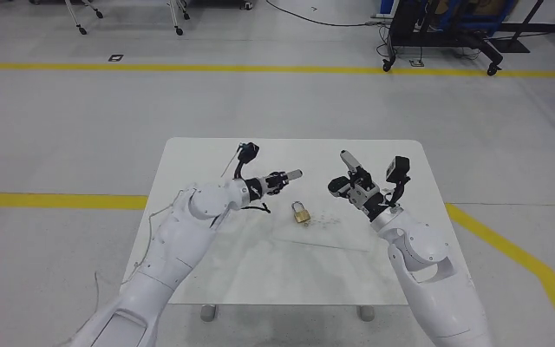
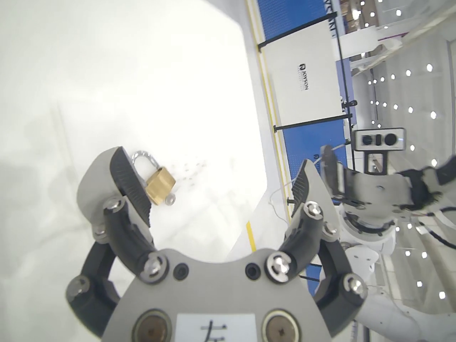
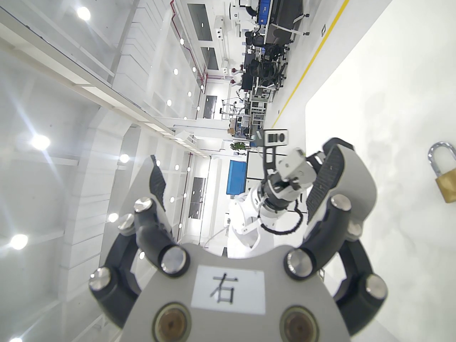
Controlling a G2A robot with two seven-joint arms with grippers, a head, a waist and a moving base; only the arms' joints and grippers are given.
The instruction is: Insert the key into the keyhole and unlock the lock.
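Top view: lock (image 1: 301,212) lies on the surface (image 1: 260,269); left jaws and right jaws hover beyond it, open and empty.

Padlock (image 2: 161,184) shackle half hidden from you behind a finger (image 2: 130,186) of the left gripper (image 2: 213,161), silver bit (image 2: 170,200) at its base too small to tell, padlock body cut off at your right wrist view's edge

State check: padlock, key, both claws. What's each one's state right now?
padlock: lying flat on the table, shackle looks shut, not gripped.
key: likely the small silver piece at the padlock's base; inserted or not, cannot tell.
left claw: open, empty.
right claw: open, empty.
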